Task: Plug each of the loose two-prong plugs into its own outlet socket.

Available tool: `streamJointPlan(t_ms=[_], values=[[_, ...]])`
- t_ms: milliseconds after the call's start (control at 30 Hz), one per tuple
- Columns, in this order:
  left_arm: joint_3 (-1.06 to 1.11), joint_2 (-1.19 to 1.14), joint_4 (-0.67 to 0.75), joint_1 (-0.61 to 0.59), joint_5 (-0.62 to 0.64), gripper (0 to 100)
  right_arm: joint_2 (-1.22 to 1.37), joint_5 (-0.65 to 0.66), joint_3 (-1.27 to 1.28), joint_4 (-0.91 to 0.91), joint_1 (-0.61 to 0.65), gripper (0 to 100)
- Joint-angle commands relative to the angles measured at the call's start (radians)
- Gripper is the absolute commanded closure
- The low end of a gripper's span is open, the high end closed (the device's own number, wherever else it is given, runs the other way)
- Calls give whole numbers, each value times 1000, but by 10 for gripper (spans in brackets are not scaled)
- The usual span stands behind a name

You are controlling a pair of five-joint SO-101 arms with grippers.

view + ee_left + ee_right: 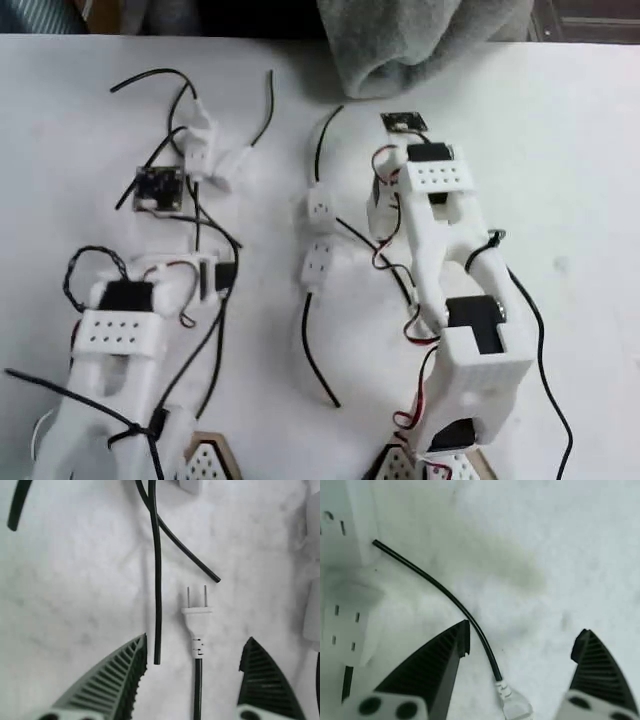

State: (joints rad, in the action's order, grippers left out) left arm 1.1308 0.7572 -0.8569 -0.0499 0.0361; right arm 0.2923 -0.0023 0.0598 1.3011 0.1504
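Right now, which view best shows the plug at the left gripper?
Left wrist view: the plug lies inside the open left gripper, both prongs clear. High view: too small to tell. Right wrist view: a different plug, cropped.

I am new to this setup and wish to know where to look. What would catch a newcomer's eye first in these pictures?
First comes the white two-prong plug, lying flat on the table between the open fingers of the left gripper, its prongs pointing away from the gripper. Next is a second plug on its black cord, between the open fingers of the right gripper, with the white outlet sockets close by.
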Motion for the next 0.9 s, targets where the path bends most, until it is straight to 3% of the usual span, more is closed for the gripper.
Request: streamJointPlan(t_ms=[0, 200, 400, 533, 867], values=[[11, 19, 41, 51, 6, 706, -48, -63, 38, -77, -7, 676], [9, -15, 43, 70, 5, 705, -41, -71, 51, -104, -13, 676], [-137, -315, 28, 64, 6, 706, -41, -71, 51, -104, -13, 676], [-275, -493, -38, 64, 97, 706, -41, -69, 51, -104, -13, 676], [-470, -728, -86, 68, 155, 763, -39, -66, 51, -104, -8, 676]])
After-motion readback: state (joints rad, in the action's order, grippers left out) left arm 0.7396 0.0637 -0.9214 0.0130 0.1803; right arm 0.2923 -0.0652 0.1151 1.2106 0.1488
